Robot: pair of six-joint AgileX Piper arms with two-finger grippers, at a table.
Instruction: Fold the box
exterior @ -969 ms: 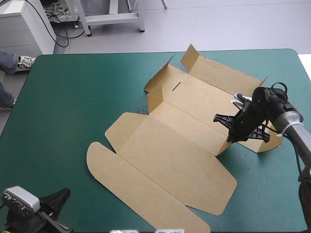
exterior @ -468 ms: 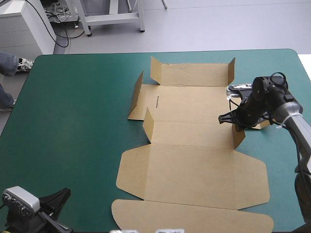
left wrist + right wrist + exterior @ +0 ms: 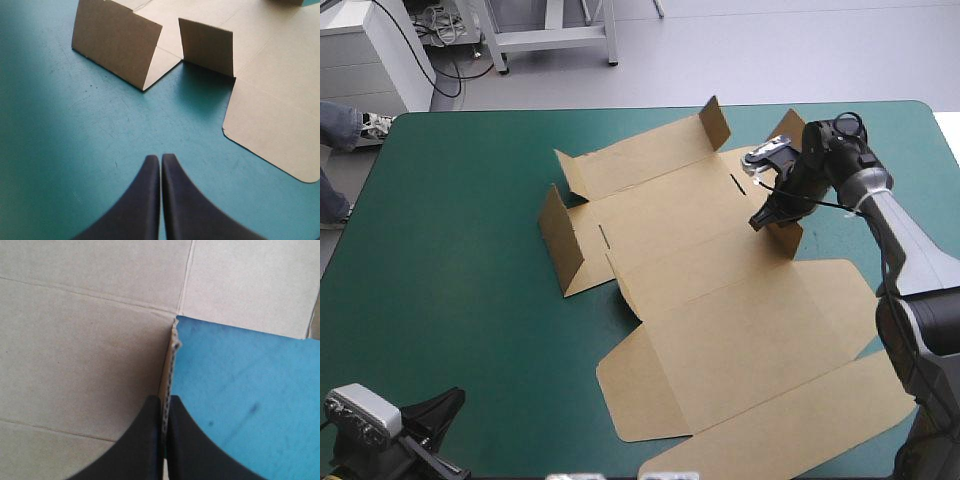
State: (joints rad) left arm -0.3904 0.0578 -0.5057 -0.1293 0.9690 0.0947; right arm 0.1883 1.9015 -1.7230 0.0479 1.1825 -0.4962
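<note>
Swung round since just before, the box (image 3: 720, 300) is lying slantwise on the teal-green cover (image 3: 450, 260). Its long axis is running from the far middle toward the near right corner, lid end nearest. The right gripper (image 3: 767, 218) is pinching a raised side flap (image 3: 790, 242).

From the left wrist, the left gripper (image 3: 160, 159) is showing clenched over bare cover, with the box ahead of it and two flaps standing.

From the right wrist, the black fingers (image 3: 145, 440) are clamping the flap's edge, with board on one side of them and cover on the other.
</note>
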